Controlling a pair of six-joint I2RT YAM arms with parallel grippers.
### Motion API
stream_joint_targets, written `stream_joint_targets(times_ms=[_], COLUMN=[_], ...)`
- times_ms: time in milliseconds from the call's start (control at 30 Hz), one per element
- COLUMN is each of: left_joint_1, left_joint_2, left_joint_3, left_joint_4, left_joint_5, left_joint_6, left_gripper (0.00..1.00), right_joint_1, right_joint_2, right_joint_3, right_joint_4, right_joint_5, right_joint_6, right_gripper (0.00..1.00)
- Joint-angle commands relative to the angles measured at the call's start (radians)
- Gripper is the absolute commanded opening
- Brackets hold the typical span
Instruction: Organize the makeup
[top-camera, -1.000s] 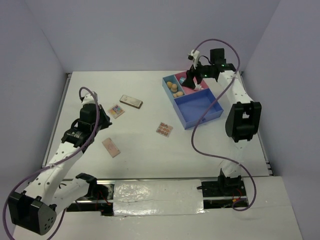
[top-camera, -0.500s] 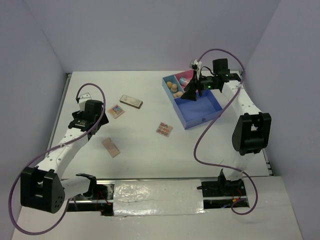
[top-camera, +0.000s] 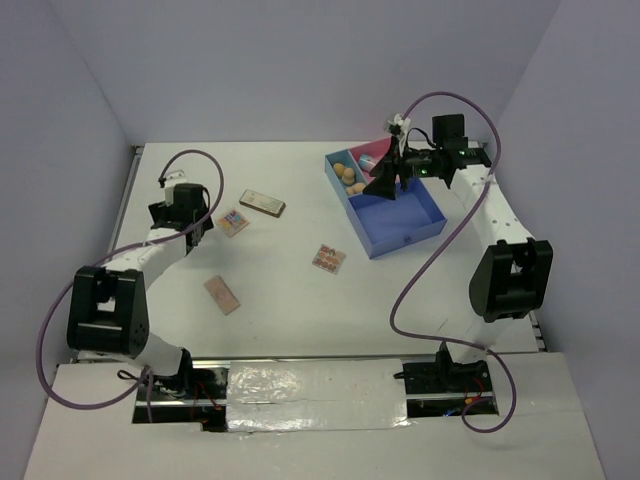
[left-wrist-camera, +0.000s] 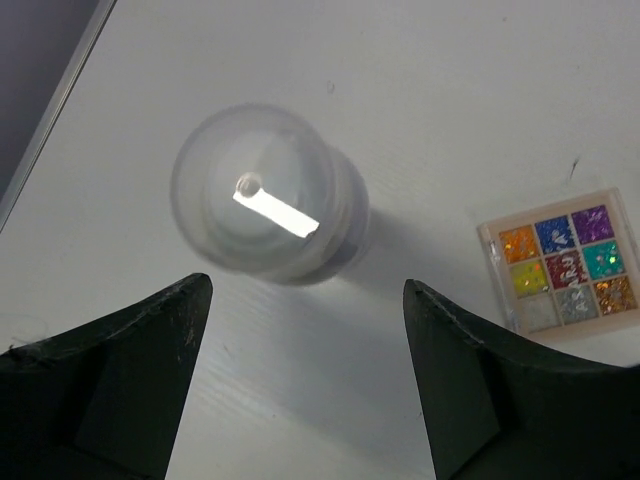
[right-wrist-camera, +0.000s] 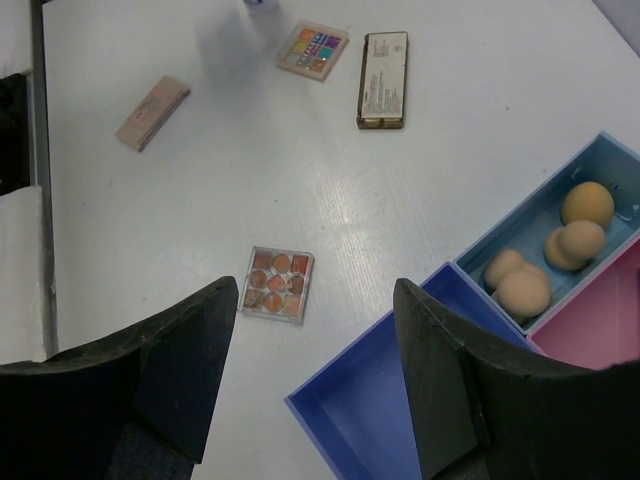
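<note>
Jaws wide and empty on the left gripper (left-wrist-camera: 305, 290), the bottle (left-wrist-camera: 268, 193) standing just ahead of them, the multicolour palette (left-wrist-camera: 560, 262) off right. Right gripper (right-wrist-camera: 312, 290) also parted, holding nothing; sponges (right-wrist-camera: 525, 290) sit in the tray (right-wrist-camera: 360, 400), ahead-right.

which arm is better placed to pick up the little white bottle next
Left. The left pincer is open directly over the white bottle, beside the multicolour palette. The right pincer hangs open above the tray, far across the table.
</note>
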Motion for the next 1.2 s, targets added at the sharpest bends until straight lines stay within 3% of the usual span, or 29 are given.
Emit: stream_joint_targets(times_ms=[0,333,433,500,533,600,633,767,933,1033,1167], left_joint_1=[0.020,0.054,0.055,0.055,0.057,0.057,0.055,0.055,0.023,-0.031,-0.109], left_joint_2=[0.043,0.130,0.129,0.124,0.120,0.109,0.091,0.006,-0.051,-0.017,0.069], left_joint_3=[0.072,0.135,0.136,0.138,0.142,0.153,0.165,0.193,0.233,0.264,0.319], left_joint_4=[0.113,0.116,0.114,0.113,0.108,0.096,0.087,0.108,0.186,0.250,0.428], left_joint_5=[-0.002,0.016,0.039,0.068,0.079,0.120,0.142,0.304,0.659,0.784,0.887], left_joint_6=[0.055,0.063,0.055,0.046,0.046,0.038,0.036,0.023,-0.055,-0.115,-0.259], left_gripper=[0.89,0.75,0.62,0.47,0.29,0.14,0.00,0.00,0.00,0.00,0.00], right_joint_1=[0.005,0.005,0.004,0.005,0.005,0.005,0.005,0.004,-0.007,-0.018,-0.044], right_joint_2=[-0.048,-0.048,-0.048,-0.048,-0.048,-0.047,-0.048,-0.070,-0.125,-0.162,-0.193], right_joint_3=[-0.023,-0.034,-0.036,-0.034,-0.031,-0.031,-0.030,-0.036,-0.086,-0.124,-0.146], right_joint_4=[0.026,0.029,0.035,0.035,0.032,0.028,0.026,0.021,0.072,0.118,0.147], right_joint_5=[-0.022,-0.017,-0.016,-0.013,-0.013,-0.013,-0.013,-0.004,0.007,0.022,0.058], right_joint_6=[0.013,0.030,0.036,0.036,0.037,0.037,0.037,0.036,0.088,0.140,0.189], right_gripper=[0.71,0.71,0.71,0.71,0.71,0.71,0.71,0.71,0.69,0.60,0.32])
